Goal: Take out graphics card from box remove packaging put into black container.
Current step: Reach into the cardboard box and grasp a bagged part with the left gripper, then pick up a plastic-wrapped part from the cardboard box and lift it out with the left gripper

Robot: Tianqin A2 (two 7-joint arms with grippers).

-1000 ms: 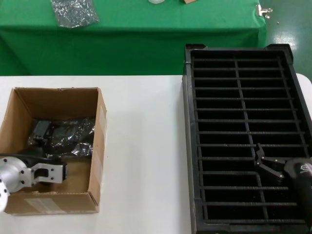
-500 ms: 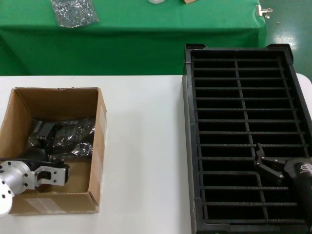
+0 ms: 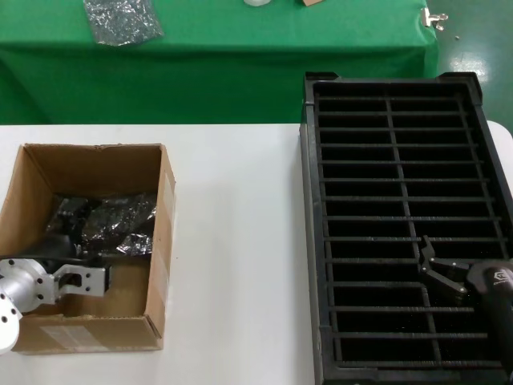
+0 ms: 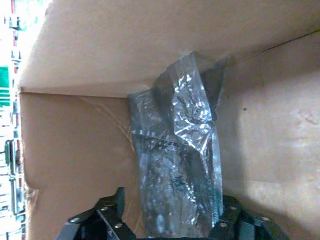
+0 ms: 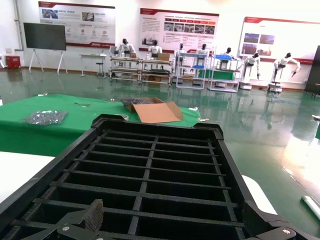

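While inside the box [image 3: 164, 241], left jaws straddle the packaging [image 4: 177, 170]

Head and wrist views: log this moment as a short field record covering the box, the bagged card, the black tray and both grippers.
box: open brown carton on the white table, robot's left side
packaging: shiny grey bag lying inside the box, contents not discernible
left gripper: inside the box, fingers either side of the bag's near end
black container: slotted tray on the right, visible slots empty
right gripper: over the tray's near slots, fingers apart, holding nothing
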